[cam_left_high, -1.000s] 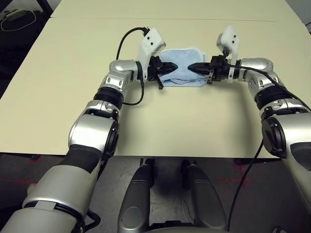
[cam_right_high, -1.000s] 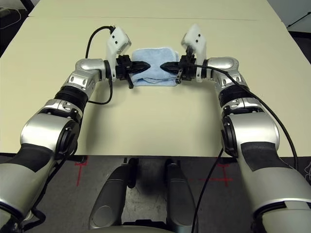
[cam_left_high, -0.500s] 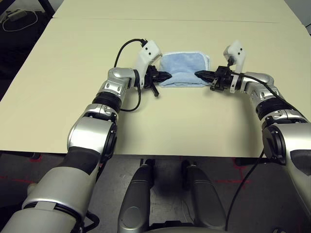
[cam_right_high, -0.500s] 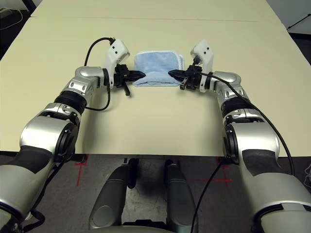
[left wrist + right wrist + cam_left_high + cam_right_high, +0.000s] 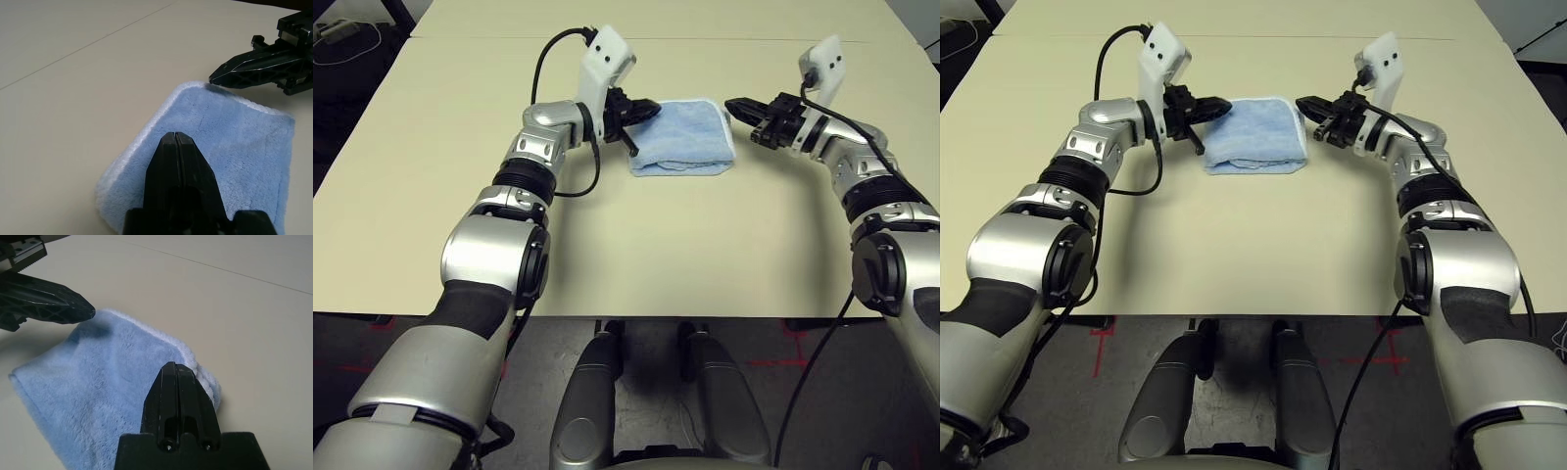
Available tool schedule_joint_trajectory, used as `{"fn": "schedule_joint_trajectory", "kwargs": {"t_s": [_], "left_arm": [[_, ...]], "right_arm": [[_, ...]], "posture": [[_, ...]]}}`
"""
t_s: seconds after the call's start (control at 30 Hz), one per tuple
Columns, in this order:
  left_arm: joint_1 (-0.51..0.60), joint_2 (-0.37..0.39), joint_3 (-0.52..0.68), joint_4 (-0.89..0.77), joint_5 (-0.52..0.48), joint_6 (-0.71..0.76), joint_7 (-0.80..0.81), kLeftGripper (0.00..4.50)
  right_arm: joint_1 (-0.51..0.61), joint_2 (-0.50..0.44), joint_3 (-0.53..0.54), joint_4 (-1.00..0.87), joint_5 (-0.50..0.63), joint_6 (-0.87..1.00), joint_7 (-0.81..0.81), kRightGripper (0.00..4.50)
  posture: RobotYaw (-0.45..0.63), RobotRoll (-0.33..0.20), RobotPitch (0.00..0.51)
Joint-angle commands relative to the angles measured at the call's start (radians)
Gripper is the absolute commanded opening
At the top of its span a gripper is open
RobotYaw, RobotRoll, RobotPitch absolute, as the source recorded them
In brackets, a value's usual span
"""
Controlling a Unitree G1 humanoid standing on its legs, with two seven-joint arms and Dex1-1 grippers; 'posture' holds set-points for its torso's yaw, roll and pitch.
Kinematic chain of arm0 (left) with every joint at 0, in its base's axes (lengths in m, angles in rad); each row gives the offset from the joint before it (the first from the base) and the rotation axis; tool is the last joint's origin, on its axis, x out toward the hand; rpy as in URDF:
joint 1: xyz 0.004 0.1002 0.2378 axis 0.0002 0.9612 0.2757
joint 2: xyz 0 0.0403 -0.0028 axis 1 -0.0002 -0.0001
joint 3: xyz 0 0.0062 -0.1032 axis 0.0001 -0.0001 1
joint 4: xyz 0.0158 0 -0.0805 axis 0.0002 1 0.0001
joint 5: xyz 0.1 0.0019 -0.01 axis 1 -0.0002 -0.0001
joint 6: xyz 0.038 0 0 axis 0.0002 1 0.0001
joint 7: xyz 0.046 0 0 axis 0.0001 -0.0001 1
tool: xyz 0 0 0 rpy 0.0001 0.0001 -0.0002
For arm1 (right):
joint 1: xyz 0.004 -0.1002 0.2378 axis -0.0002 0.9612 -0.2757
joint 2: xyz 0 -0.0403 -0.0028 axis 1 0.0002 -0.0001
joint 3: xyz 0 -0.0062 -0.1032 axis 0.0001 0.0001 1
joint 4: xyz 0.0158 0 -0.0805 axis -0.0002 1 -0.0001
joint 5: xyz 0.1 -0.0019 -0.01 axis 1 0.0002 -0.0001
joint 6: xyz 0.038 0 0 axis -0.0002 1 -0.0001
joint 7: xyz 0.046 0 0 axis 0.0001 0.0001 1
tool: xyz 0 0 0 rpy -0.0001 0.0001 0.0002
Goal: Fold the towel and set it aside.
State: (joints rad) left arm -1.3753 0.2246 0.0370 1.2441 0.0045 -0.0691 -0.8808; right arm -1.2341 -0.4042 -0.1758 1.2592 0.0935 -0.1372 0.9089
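Both grippers had lifted away from the towel point(image 5: 683, 137), which lay folded on the table point(image 5: 431, 176). Left gripper point(image 5: 644, 110) and right gripper point(image 5: 740, 106) were fully closed and held nothing. One hovered off each side of the towel, not touching it. If closed jaws only pushed it aside, the fold could open.

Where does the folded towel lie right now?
In the head views, the towel lies folded on the table, toward its far side, between the shut left gripper and right gripper.
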Motion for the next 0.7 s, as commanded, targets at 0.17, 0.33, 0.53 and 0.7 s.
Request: {"fn": "schedule_joint_trajectory", "kwargs": {"t_s": [0.17,0.33,0.53,0.7], "left_arm": [[0.013,-0.041,-0.009,0.052,0.031,0.031,0.139,0.07],[0.033,-0.051,-0.022,0.065,0.063,0.036,0.264,0.07],[0.053,-0.048,-0.031,0.074,0.079,0.091,0.263,0.07],[0.063,-0.043,-0.037,0.073,0.094,0.109,0.248,0.07]], "right_arm": [[-0.007,0.049,0.01,0.028,-0.033,0.048,-0.187,0.0],[0.008,0.072,0.03,0.035,-0.063,0.065,-0.252,0.0],[0.024,0.072,0.065,0.037,-0.101,0.1,-0.249,0.0],[0.033,0.055,0.072,0.036,-0.112,0.104,-0.241,0.0]], "posture": [[0.05,0.0,0.254],[0.05,0.0,0.253],[0.04,0.0,0.254],[0.04,0.0,0.253]]}}
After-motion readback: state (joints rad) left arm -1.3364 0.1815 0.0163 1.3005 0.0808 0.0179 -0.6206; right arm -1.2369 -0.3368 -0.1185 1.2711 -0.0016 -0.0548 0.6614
